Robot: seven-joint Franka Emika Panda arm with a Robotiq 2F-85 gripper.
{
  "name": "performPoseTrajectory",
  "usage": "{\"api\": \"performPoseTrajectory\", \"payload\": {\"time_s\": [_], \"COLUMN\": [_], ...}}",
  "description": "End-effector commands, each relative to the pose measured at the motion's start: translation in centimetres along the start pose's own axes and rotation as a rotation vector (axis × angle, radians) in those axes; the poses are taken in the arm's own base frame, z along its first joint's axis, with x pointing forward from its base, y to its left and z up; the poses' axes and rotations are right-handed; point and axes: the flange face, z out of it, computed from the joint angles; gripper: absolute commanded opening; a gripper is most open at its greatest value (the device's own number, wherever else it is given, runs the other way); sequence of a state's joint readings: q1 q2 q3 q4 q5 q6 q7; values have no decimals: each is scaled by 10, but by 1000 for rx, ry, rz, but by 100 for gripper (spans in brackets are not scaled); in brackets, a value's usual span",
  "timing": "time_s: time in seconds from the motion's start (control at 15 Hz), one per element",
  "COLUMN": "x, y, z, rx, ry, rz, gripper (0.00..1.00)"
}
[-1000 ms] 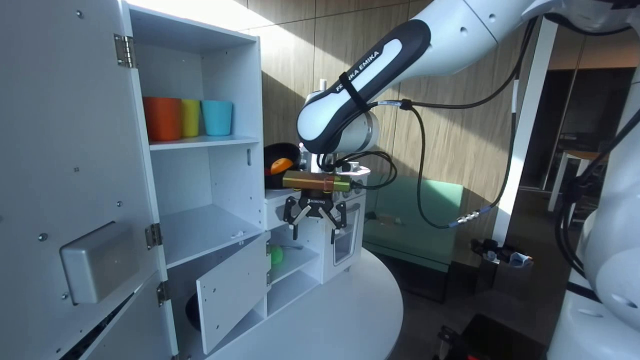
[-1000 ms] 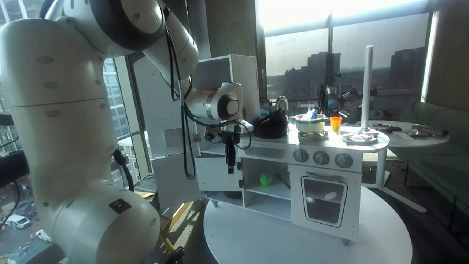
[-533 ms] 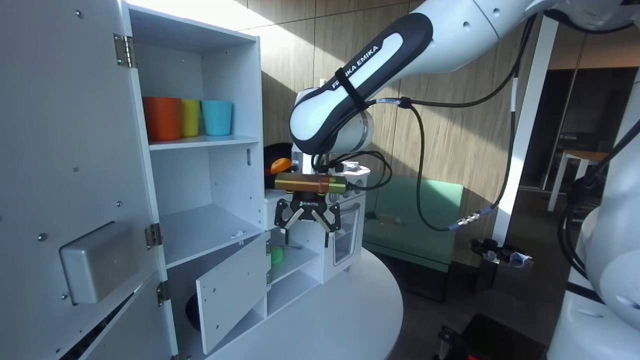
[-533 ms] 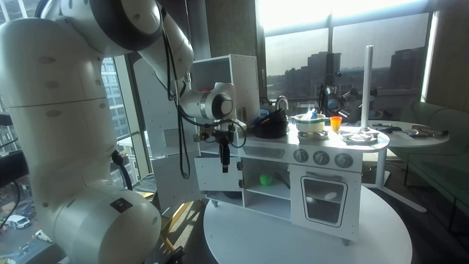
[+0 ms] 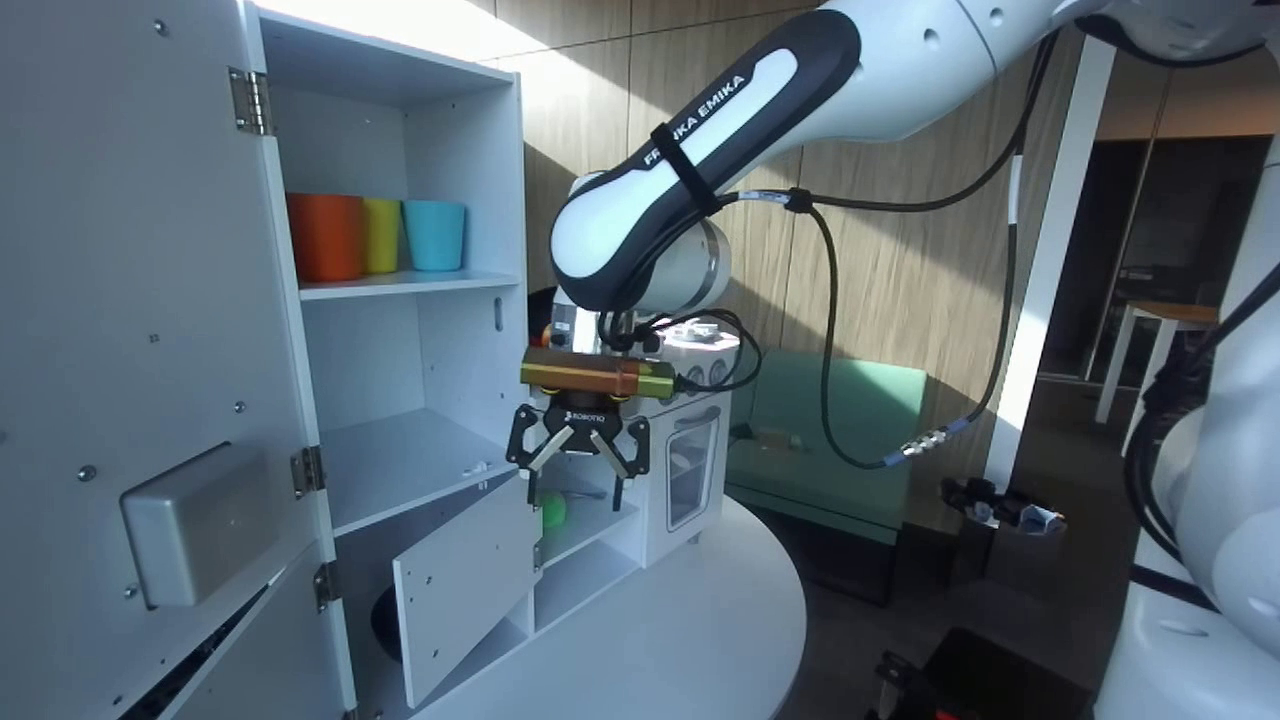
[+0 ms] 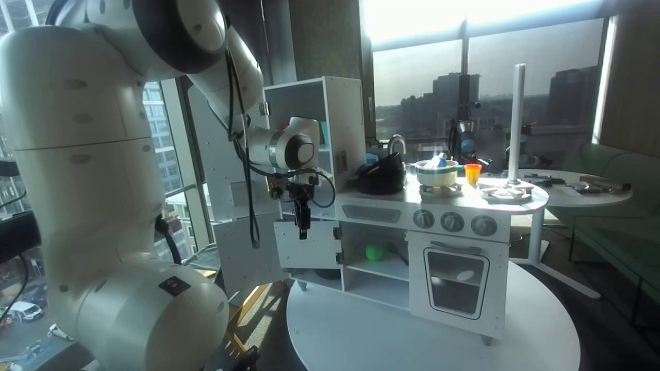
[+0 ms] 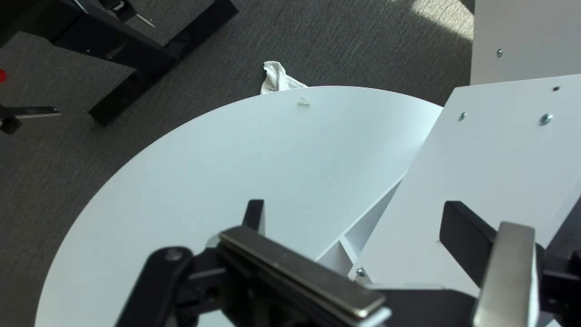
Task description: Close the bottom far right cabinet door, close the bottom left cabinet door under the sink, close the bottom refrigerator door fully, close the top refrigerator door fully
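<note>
Plainly, "ROBOTIQ" marks the gripper (image 5: 575,492), jaws apart, near the ajar bottom left cabinet door (image 5: 468,590); a strap (image 5: 685,170) crosses "FRANKA EMIKA" on the arm (image 5: 800,100). Both exterior views show the top refrigerator door (image 5: 130,310) gaping; the wrist view alone, a white cloth (image 7: 277,80).

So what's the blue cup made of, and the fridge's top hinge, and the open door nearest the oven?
The blue cup looks like plastic: smooth, evenly colored, fairly matte. The top hinge is probably metal: silvery, with bright glints. The bottom left cabinet door could be painted board: flat, white, screws set in it; no grain shows, so I can't be sure.
</note>
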State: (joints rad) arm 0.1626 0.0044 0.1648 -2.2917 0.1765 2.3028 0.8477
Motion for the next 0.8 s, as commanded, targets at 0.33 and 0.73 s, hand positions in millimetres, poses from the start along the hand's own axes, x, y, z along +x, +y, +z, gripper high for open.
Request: {"api": "performPoseTrajectory", "payload": {"time_s": [0.33, 0.73], "x": [-22, -31], "y": [-82, -107], "z": [1, 37], "rx": [226, 253], "ry": [11, -68], "rz": [-135, -213], "gripper": [100, 100]}}
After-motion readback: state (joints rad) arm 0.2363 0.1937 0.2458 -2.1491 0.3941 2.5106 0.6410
